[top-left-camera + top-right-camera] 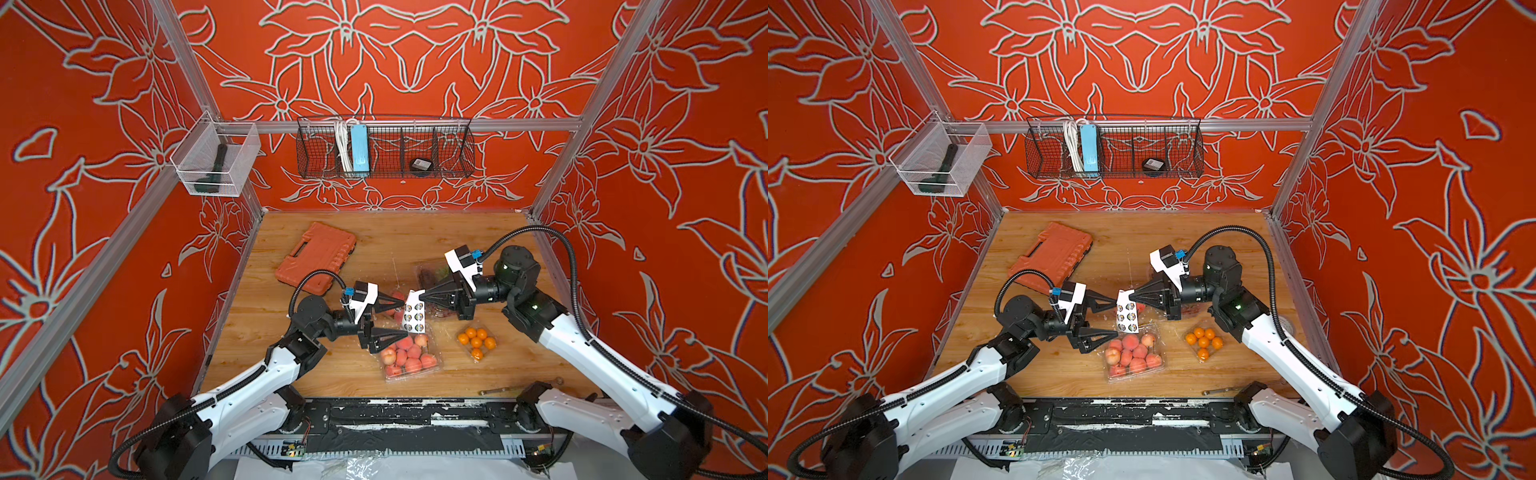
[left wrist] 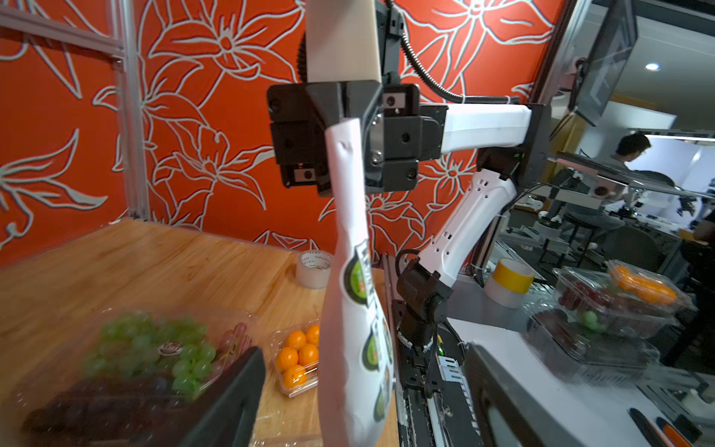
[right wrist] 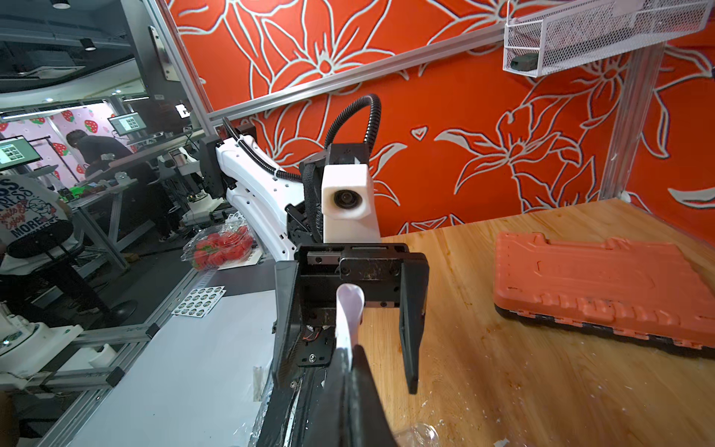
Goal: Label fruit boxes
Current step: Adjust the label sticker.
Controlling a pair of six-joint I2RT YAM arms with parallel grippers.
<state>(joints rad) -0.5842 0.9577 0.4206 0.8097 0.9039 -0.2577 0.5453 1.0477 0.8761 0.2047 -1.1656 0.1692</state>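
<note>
My right gripper (image 1: 422, 296) (image 1: 1133, 296) (image 3: 350, 348) is shut on the top edge of the white sticker sheet (image 1: 413, 318) (image 2: 356, 329), which hangs down curled. My left gripper (image 1: 406, 320) (image 1: 1116, 317) is open, one finger on each side of the sheet and neither pressing on it. Below lie the fruit boxes. The many-peach box (image 1: 409, 357) and the orange box (image 1: 477, 343) (image 2: 298, 360) are in plain view. The grape box (image 2: 147, 356) carries a round label. The few-peach box (image 1: 392, 305) is mostly hidden under my left gripper.
An orange tool case (image 1: 316, 257) (image 3: 603, 286) lies at the back left of the wooden table. A tape roll (image 2: 314, 269) stands by the right wall. A black wire basket (image 1: 384, 147) and a white mesh basket (image 1: 216, 160) hang above the table. More fruit boxes (image 2: 619, 302) sit outside the cell.
</note>
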